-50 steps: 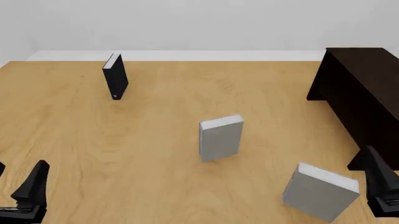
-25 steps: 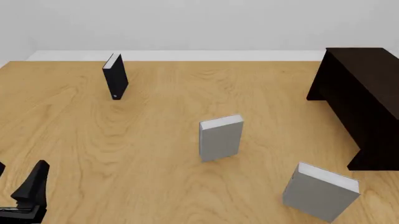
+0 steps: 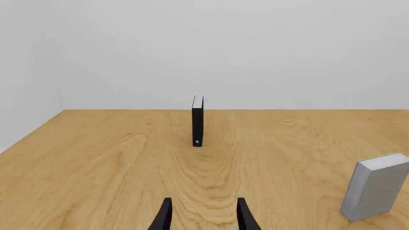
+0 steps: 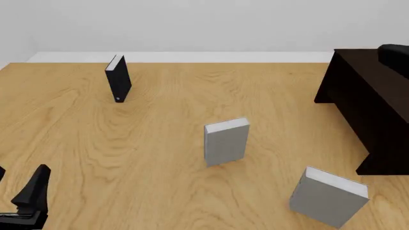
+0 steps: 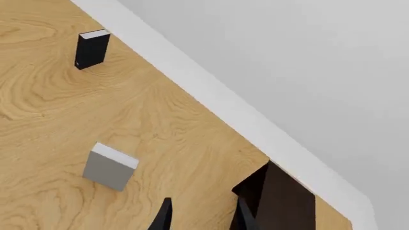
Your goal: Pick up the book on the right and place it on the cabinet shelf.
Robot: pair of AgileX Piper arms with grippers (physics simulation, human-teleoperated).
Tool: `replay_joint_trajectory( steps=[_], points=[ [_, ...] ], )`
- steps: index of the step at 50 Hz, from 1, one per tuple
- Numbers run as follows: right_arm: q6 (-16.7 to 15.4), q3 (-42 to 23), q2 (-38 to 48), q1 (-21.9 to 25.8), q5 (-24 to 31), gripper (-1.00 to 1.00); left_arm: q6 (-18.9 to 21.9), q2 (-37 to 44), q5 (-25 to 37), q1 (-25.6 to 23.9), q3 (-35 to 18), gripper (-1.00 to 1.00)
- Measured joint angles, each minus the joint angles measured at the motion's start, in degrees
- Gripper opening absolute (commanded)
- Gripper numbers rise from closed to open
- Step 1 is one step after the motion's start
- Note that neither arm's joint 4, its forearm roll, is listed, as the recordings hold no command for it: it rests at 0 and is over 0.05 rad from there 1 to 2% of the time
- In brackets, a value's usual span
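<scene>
Nearest to me, the book (image 4: 329,196) stands alone on the table (image 4: 160,167), at the right front, untouched. The left gripper (image 3: 203,218) waits low, its jaws a little apart and empty. Farther back stand the paler grey book (image 4: 226,142) and the black book (image 4: 118,78). The right gripper (image 5: 201,215), jaws apart and empty, is high near the cabinet (image 4: 370,100). I think the approach is not yet begun; it must descend to the book.

the big near-black wooden cabinet (image 4: 374,103) is cut off by the front view's right edge, its inner shelf hidden. the left claw (image 4: 26,201) is cropped at the lower left corner. only a dark sliver of the right arm (image 4: 395,53) shows, its claw out of frame there.
</scene>
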Motion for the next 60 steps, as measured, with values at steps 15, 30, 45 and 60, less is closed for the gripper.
replay_joint_trajectory(
  steps=[15,30,45,60],
  points=[
    [-6.3,-10.0,8.5,3.4,10.8,1.00,0.0,0.0,0.0,0.0,0.0,1.00],
    [-11.0,-15.9,14.1,6.2,18.4,1.00,0.0,0.0,0.0,0.0,0.0,1.00],
    [-13.8,-18.8,18.4,9.6,22.9,1.00,0.0,0.0,0.0,0.0,0.0,1.00],
    [-15.0,-17.0,22.1,13.3,24.0,1.00,0.0,0.0,0.0,0.0,0.0,1.00]
  ],
)
